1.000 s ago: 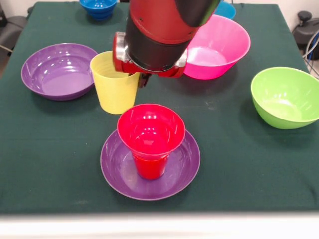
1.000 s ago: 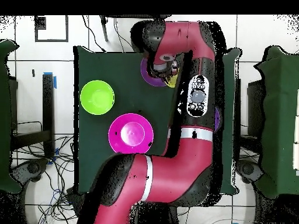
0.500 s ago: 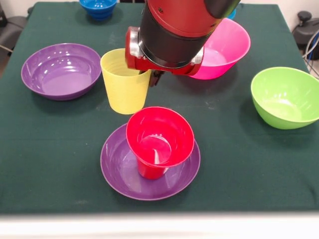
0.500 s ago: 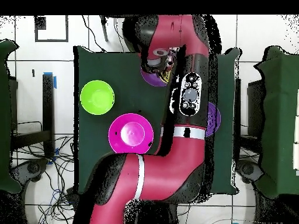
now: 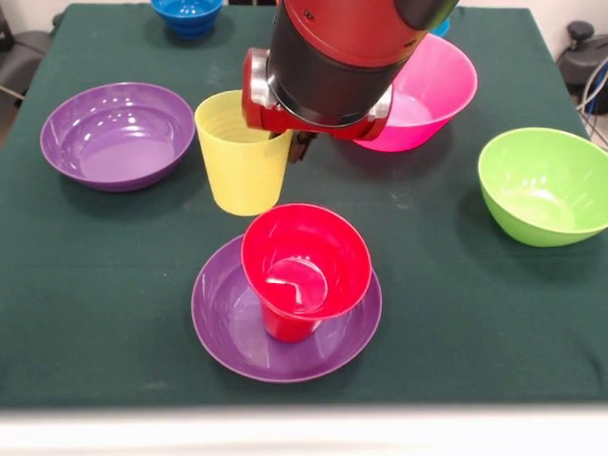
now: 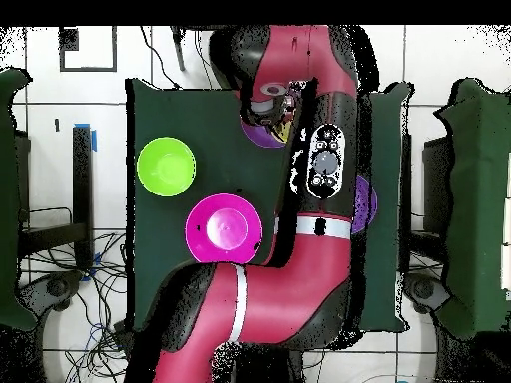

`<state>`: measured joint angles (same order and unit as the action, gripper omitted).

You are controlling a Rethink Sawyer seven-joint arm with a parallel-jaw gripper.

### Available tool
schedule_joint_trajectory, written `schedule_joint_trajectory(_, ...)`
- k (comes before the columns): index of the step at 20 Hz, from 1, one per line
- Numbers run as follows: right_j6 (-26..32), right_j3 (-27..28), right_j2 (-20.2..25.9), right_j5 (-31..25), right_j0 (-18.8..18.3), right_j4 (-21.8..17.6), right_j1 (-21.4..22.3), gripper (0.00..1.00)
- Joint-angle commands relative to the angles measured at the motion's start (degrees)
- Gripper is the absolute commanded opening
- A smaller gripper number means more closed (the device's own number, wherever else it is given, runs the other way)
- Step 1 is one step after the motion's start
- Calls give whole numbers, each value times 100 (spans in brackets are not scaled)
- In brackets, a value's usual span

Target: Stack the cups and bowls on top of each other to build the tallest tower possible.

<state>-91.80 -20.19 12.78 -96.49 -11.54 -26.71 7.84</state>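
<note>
My gripper [image 5: 285, 144] is mostly hidden under the red and black wrist; one dark finger [image 5: 302, 147] shows. It is shut on the rim of the yellow cup [image 5: 239, 157], which hangs upright just behind and left of the red cup [image 5: 304, 271]. The red cup leans to the right inside the wide shallow purple bowl [image 5: 214, 323] at the table's front. In the overhead view the arm covers most of this purple bowl [image 6: 257, 135] and the cups.
A second purple bowl [image 5: 114, 133] sits at the left. The big pink bowl [image 5: 427, 85] is behind the arm and the lime green bowl [image 5: 546, 185] at the right. A dark blue bowl [image 5: 187, 14] and a light blue bowl's edge [image 5: 439, 24] are at the far side.
The arm has carried the yellow cup to the right in the front view, closer to the red cup. The red cup has tipped from upright to leaning right.
</note>
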Motion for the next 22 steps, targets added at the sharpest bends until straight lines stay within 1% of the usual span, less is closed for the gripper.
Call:
schedule_joint_trajectory(1, 903, -1399, -46, 516, -66, 182, 601, 0)
schedule_joint_trajectory(3, 978, -1714, -120, 651, -109, 246, 758, 0)
schedule_joint_trajectory(7, 1060, -2724, -309, 1163, -271, 303, 1248, 0)
schedule_joint_trajectory(9, 1138, -3041, -345, 1426, -392, 265, 1327, 0)
schedule_joint_trajectory(11, 1196, -3237, -346, 1539, -467, 226, 1422, 0)
schedule_joint_trajectory(15, 1281, -3501, -318, 1637, -617, 188, 1594, 0)
schedule_joint_trajectory(19, 1340, -3575, -272, 1631, -743, 171, 1655, 0)
schedule_joint_trajectory(22, 1339, -3313, -185, 1520, -780, 124, 1490, 0)
